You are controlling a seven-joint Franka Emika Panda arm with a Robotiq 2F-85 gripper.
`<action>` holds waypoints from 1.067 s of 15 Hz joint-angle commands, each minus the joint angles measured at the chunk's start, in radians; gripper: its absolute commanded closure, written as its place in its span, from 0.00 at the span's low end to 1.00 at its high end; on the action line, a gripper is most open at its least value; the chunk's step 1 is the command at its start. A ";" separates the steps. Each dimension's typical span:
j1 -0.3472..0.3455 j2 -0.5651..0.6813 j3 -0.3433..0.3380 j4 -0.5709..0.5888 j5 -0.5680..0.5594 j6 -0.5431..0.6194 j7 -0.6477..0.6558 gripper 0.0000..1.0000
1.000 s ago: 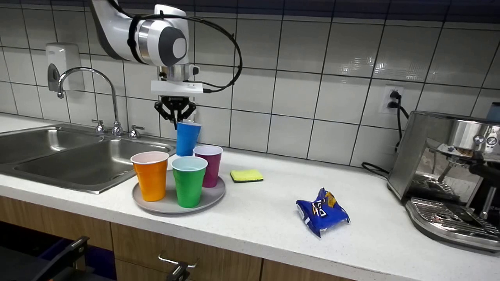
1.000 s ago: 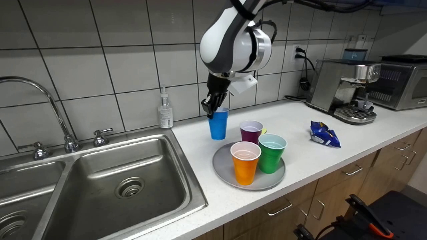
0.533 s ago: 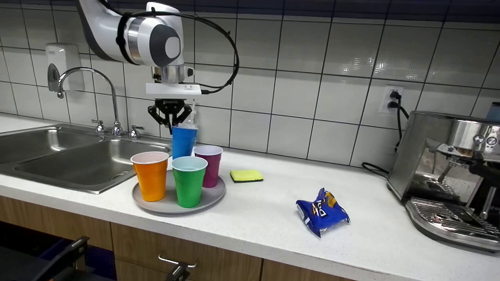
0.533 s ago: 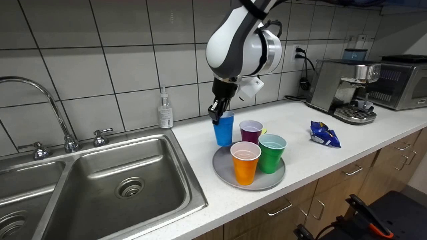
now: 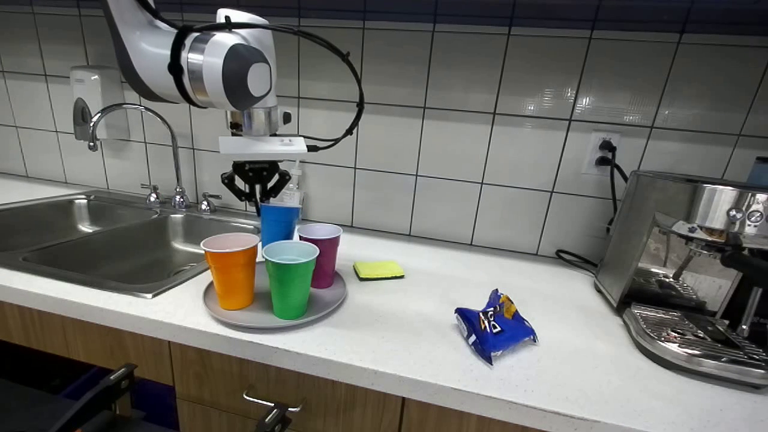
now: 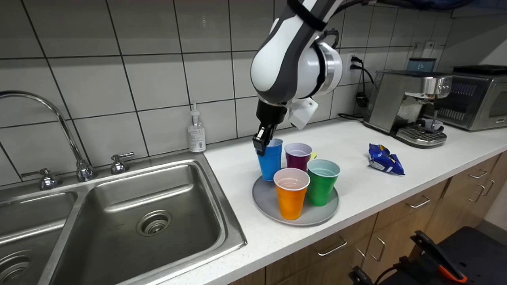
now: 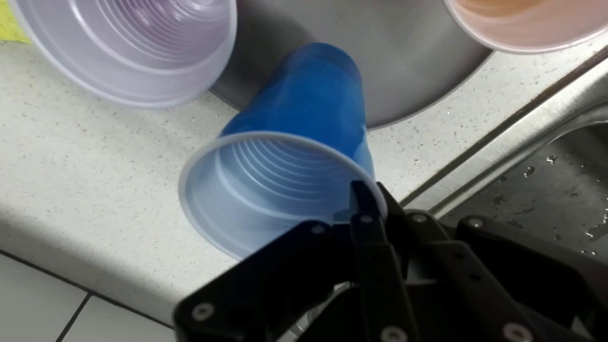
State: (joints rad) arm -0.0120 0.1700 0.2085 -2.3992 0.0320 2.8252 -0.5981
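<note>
In an exterior view, a blue snack bag (image 5: 495,327) lies right of center on the worktop (image 5: 402,327), a yellow scouring sponge (image 5: 378,269) nearer the middle, an espresso machine (image 5: 690,240) at the right edge. A gooseneck faucet (image 5: 175,155) rises behind the double sink (image 5: 120,258) at left; a soap dispenser (image 5: 108,102) hangs upper left. In an exterior view, a pump bottle (image 6: 197,136) stands left of center.

Gap over plate (image 7: 413,52) ahead of hand (image 7: 374,190), purple cup (image 7: 142,52) and orange cup (image 7: 536,23) flanking
</note>
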 commanded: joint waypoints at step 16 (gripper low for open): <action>0.031 -0.013 -0.046 -0.099 -0.161 0.115 0.052 0.99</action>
State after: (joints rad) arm 0.0019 0.1701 0.1833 -2.4773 -0.0858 2.9142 -0.5889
